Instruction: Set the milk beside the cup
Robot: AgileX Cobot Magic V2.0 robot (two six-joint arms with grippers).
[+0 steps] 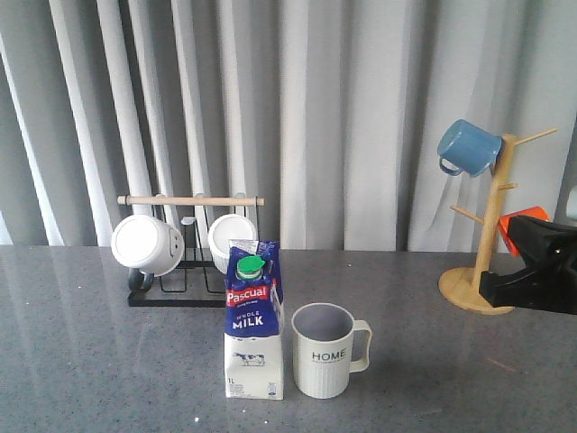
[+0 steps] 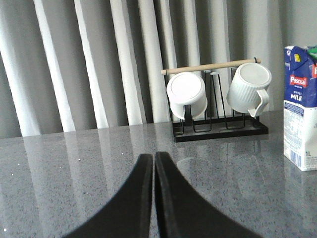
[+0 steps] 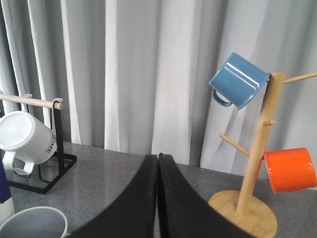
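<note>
The milk (image 1: 253,325) stands upright on the grey table, a blue-and-white carton with a green cap. Close to its right, a narrow gap apart, stands the cup (image 1: 325,352), ribbed and marked "HOME", its handle pointing right. The left wrist view shows the milk (image 2: 300,109) at the picture's edge, well away from my left gripper (image 2: 153,156), which is shut on nothing. My right gripper (image 3: 158,157) is also shut and empty; the cup's rim (image 3: 32,225) shows in a corner of its view. In the front view, only the right arm (image 1: 534,269) appears, at the far right edge.
A black rack (image 1: 185,293) with a wooden bar holds two white mugs (image 1: 147,244) behind the milk. A wooden mug tree (image 1: 487,244) at the right carries a blue mug (image 1: 469,147) and an orange mug (image 3: 290,170). Grey curtains hang behind the table.
</note>
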